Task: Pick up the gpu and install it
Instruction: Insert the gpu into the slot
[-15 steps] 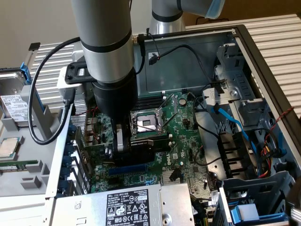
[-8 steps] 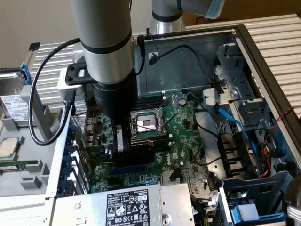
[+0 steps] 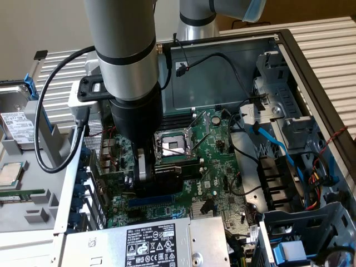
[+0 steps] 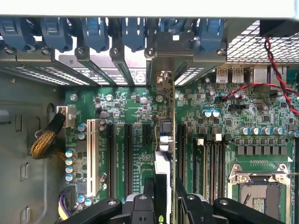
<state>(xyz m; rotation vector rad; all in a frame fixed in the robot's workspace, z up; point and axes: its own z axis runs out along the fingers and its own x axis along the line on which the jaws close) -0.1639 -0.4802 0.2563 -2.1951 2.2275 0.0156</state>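
The gpu (image 3: 171, 173) is down inside the open computer case, standing on its edge over the motherboard (image 3: 222, 167), just beside the bare CPU socket (image 3: 175, 144) and right above the blue slot (image 3: 149, 203). The gripper (image 3: 146, 169) has it clamped: the jaws are drawn partway in, one on each face of the card, with the black shroud sticking out towards the exterior view's right.

Looking down along the card in the wrist view, the gpu (image 4: 163, 149) runs as a thin line between the black fingers (image 4: 140, 207), in among the long black expansion slots (image 4: 127, 154) and a few slots to the right of the white slot (image 4: 91, 156). Its metal end bracket (image 4: 161, 81) reaches the rear wall of the case, under the row of blue clips (image 4: 96, 32). Whether the card's edge is fully home in a slot I can't tell.

Nearest the exterior camera sits the silver power supply (image 3: 83, 247), with a white label (image 3: 147, 242) crowded with approval marks and a barcode; the print is too small for me to read. A blue flat cable (image 3: 272, 142) crosses the drive bay at the exterior view's right. Off at the exterior view's left, outside the case, a hard drive (image 3: 14, 125) with a white sticker lies on a grey tray (image 3: 33, 217), again nothing legible. A twisted red and black wire (image 4: 275, 65) drapes past the rear ports (image 4: 229, 72).
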